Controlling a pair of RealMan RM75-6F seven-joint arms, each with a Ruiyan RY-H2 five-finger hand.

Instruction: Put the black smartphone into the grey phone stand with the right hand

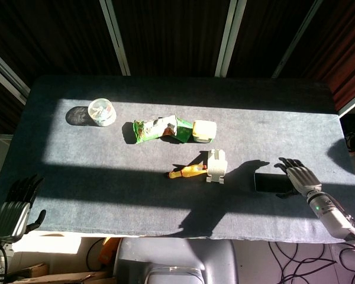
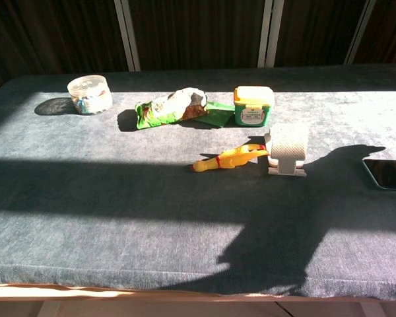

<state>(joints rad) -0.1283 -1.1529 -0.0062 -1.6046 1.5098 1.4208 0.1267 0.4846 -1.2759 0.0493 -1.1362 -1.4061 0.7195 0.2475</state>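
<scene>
**Reach for the phone, grasp not yet made**

Head view: right hand (image 1: 299, 176) is seen over the right end of the black smartphone (image 1: 271, 183), fingers spread, nothing held. Grey phone stand (image 1: 216, 165) lies further to the hand's left.

Chest view: smartphone is seen flat at frame edge. Closing on its edges is judged next.

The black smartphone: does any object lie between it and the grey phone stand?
No. The black smartphone lies flat to the right of the grey phone stand, with only bare tablecloth between them. The yellow rubber chicken lies on the stand's other side. The right hand is at the phone's right end.
</scene>
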